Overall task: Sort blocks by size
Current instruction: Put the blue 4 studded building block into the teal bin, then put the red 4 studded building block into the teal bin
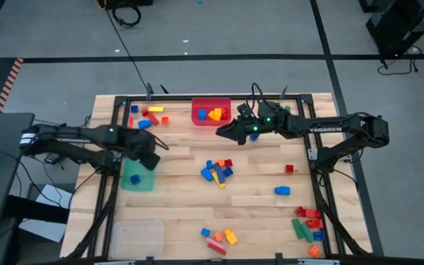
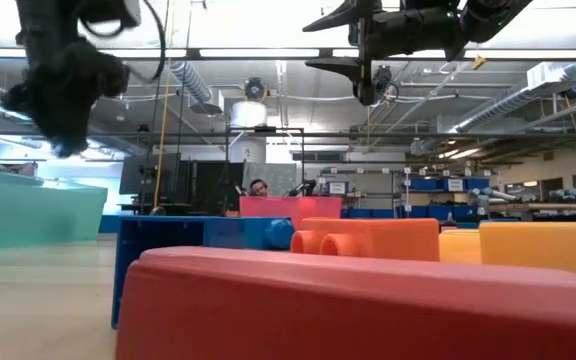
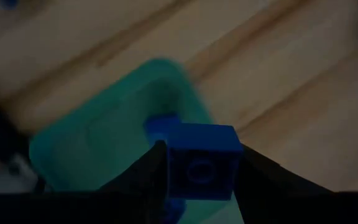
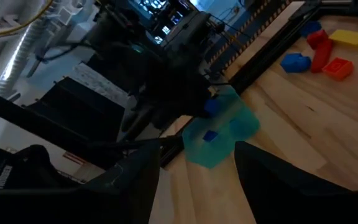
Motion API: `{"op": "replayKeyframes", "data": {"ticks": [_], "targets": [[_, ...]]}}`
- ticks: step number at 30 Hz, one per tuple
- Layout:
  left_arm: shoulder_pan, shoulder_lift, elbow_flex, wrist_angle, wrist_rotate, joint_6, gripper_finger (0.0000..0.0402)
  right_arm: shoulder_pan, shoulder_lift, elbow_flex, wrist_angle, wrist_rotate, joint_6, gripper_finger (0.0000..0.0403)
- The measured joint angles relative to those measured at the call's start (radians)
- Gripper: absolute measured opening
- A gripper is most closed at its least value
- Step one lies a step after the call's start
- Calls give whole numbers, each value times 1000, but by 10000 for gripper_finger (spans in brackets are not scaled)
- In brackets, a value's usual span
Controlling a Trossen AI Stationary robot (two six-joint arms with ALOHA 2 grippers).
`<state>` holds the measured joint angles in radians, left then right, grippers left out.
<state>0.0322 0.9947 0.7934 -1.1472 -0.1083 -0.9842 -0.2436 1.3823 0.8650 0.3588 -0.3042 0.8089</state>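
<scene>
Blocks: small plastic bricks lie in clusters on the wooden table (image 1: 256,188). One heap (image 1: 218,170) sits mid-table, one group (image 1: 220,238) at the near edge, another (image 1: 308,223) at the near right corner, and a few (image 1: 147,117) at the far left.
Held block: a blue square brick (image 3: 202,160) is clamped between the fingers of the left gripper (image 1: 149,157), above the green bin.
Green bin: a translucent green bin (image 1: 138,175) stands left of the table's middle, with at least one blue brick (image 4: 210,135) already inside.
Red bin: a red bin (image 1: 211,111) at the far edge, centre, holds yellow, blue and orange bricks.
Clear bin: a clear bin (image 1: 136,237) stands at the near left corner; I cannot tell its contents.
Right gripper: the right gripper (image 1: 224,131) hangs raised just near of the red bin, fingers apart, holding nothing.
Single bricks: a blue brick (image 1: 282,191) and a small red one (image 1: 289,168) lie alone on the right side.
Step in hand: seemingly dropping the blue brick into the green bin.
Doing it well: centre the brick over the bin's opening, clear of the rim, lower it before parting the fingers so it does not bounce out, then lift straight up.
</scene>
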Motion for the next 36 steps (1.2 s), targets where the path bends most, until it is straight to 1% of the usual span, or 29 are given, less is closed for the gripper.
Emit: {"op": "replayKeyframes", "data": {"ticks": [2,6,9,17,23,25,28,33,36], "targets": [[0,20,-28,-12,23,-36,157,8,0,0,0,0,0,220],[0,51,-72,-9,52,-48,160,30,0,0,0,0,-1,220],[0,67,-93,-9,74,-69,170,45,0,0,-1,0,-11,220],[0,76,-112,-8,82,-70,212,58,0,0,-18,0,-20,220],[0,74,-108,-13,75,-37,219,58,0,0,-23,0,-26,220],[-1,74,-89,-19,61,-16,219,58,0,0,-21,0,-26,220],[-8,74,-39,-17,12,23,219,58,0,0,-18,2,-53,220],[-8,73,69,-15,-78,106,219,66,0,1,-19,75,-185,220],[-8,73,122,25,-115,171,219,89,0,25,-85,137,-238,215]]}}
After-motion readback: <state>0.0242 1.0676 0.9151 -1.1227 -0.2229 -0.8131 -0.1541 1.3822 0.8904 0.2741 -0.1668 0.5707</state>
